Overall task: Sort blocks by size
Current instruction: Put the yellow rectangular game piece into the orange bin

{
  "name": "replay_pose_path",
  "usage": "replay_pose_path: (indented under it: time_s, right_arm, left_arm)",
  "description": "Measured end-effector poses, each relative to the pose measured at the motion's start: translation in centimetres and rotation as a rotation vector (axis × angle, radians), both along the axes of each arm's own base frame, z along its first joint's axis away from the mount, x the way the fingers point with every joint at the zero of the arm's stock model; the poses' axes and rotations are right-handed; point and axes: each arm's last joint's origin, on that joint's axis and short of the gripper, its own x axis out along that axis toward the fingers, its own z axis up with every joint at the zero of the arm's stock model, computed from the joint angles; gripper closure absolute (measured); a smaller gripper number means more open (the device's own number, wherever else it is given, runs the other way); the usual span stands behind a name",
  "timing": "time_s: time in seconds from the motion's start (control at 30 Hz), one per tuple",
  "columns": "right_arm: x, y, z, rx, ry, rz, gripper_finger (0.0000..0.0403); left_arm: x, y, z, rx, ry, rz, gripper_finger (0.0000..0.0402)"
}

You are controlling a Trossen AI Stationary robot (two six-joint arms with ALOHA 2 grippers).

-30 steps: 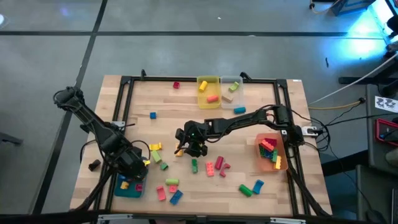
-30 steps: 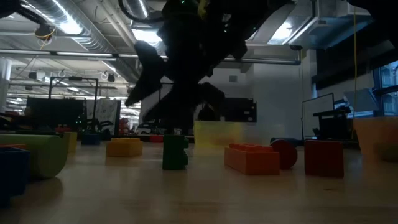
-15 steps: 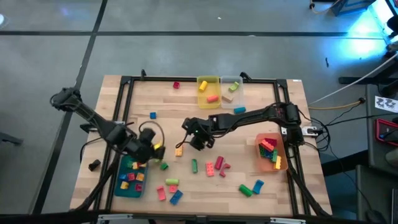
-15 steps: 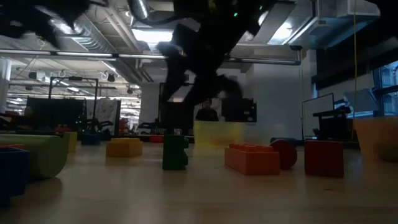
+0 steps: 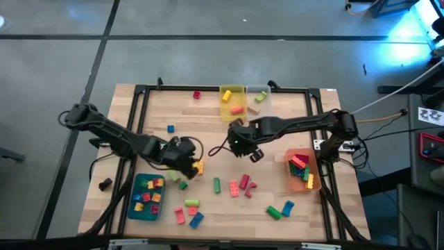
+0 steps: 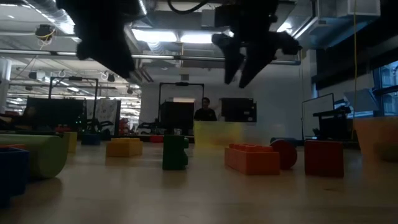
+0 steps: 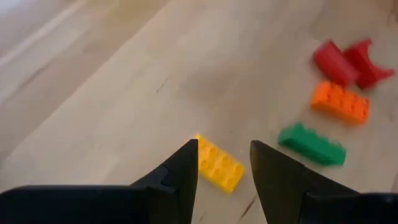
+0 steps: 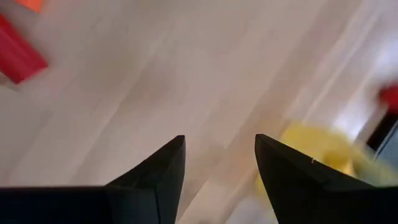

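Both sets of jaws stand parted with nothing between them, as I read the wrist views. The left jaws [image 5: 189,164] have swung from over the teal bin [image 5: 132,208] at the lower left of the high view to just left of centre, and they now hover over a yellow block [image 7: 218,163] lying flat on the counter [image 5: 208,118]; I judge that block to be my next pick. The right jaws [image 5: 243,146] have pulled back from the same spot and moved toward the upper middle, near the yellow bin [image 5: 224,91], carrying nothing.

Sorting is partway done, I judge. The teal bin holds a handful of small blocks in red, yellow, green and orange. The yellow bin at the top holds a yellow piece and an orange one. The clear bin [image 5: 267,92] just right of it holds a pale piece. The orange bin [image 5: 288,169] at the right holds a stack of mixed colours. About a dozen loose blocks [image 5: 244,185] lie across the lower middle of the counter, and a few near the top.
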Motion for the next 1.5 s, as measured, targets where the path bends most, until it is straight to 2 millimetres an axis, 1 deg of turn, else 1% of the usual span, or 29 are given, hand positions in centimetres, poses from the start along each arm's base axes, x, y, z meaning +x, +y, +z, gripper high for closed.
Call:
replay_pose_path:
  time_s: [0.1,0.2,0.27,0.33,0.5,0.63,0.83,0.9,1.1,1.33,1.5]
  right_arm:
    - [-1.1,-0.1,0.6,0.014,0.024,-0.146,0.021]
    - [-2.1,-0.2,0.7,0.021,0.08,-0.258,0.021]
    - [-2.7,-0.3,0.6,0.025,0.132,-0.316,0.021]
    - [-3.4,-0.3,0.6,0.026,0.183,-0.369,0.021]
    - [-4.8,-0.3,0.6,0.021,0.301,-0.489,0.021]
    - [-5.7,-0.4,0.7,-0.004,0.388,-0.519,0.021]
    - [-5.9,-0.4,0.7,-0.01,0.405,-0.519,0.021]
    - [-5.9,-0.4,0.7,-0.01,0.402,-0.518,0.021]
    - [-5.6,-0.3,0.6,-0.002,0.377,-0.513,0.021]
    - [-5.6,-0.4,0.6,-0.005,0.381,-0.483,0.021]
    - [-5.6,-0.4,0.6,-0.006,0.381,-0.483,0.021]
  left_arm:
    - [1.0,1.0,-0.8,-0.12,-0.017,0.142,0.0272]
    - [1.4,1.9,-1.7,-0.328,0.027,0.279,0.0272]
    - [1.7,2.1,-2.2,-0.461,0.063,0.336,0.0272]
    - [1.9,2.1,-2.6,-0.521,0.095,0.355,0.0272]
    - [2.3,2.4,-3.5,-0.524,0.133,0.373,0.0272]
    - [2.7,2.6,-4.6,-0.512,0.168,0.396,0.0272]
    - [3.5,2.5,-6.7,-0.516,0.221,0.434,0.0272]
    - [3.6,2.5,-7.0,-0.52,0.238,0.436,0.0272]
    - [3.6,2.5,-7.1,-0.514,0.243,0.428,0.0272]
    - [3.6,2.4,-7.1,-0.451,0.268,0.295,0.0272]
    - [3.7,3.1,-7.2,-0.451,0.269,0.316,0.0267]
